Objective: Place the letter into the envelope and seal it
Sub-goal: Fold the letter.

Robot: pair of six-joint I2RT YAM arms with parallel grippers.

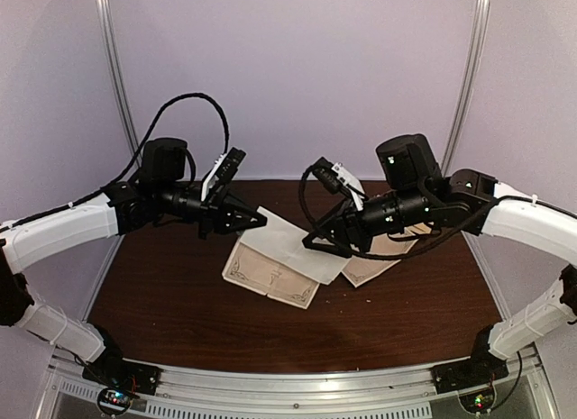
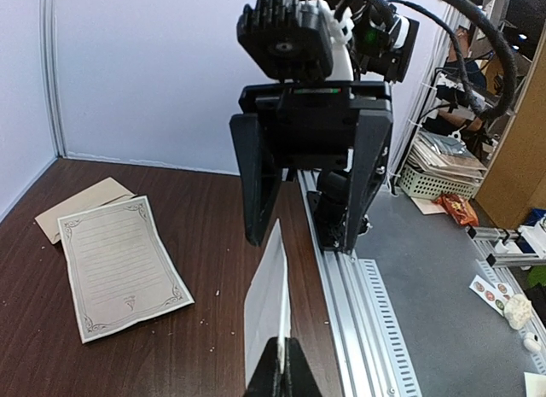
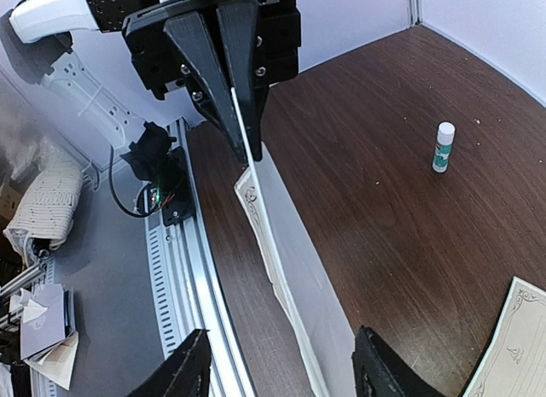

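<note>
The left claw is pressed together on 1 edge of the letter. It holds the letter up off the table, so the thin paper hangs in the air between the 2 arms instead of lying flat, where it would be hard to pick up.

The right claw is spread. Its 2 fingers straddle the far edge of the letter without touching it. That looks like a position for taking a second grip, so both arms can steady or steer the floppy paper.

The envelope lies flat on the table under the right arm. 1 corner is tucked under a second bordered sheet that also rests on the wood. I cannot tell whether its flap is open.

A glue stick stands upright well apart from the paper, probably kept for sealing. The letter is not yet in the envelope, so the task seems to be at an early stage.
</note>
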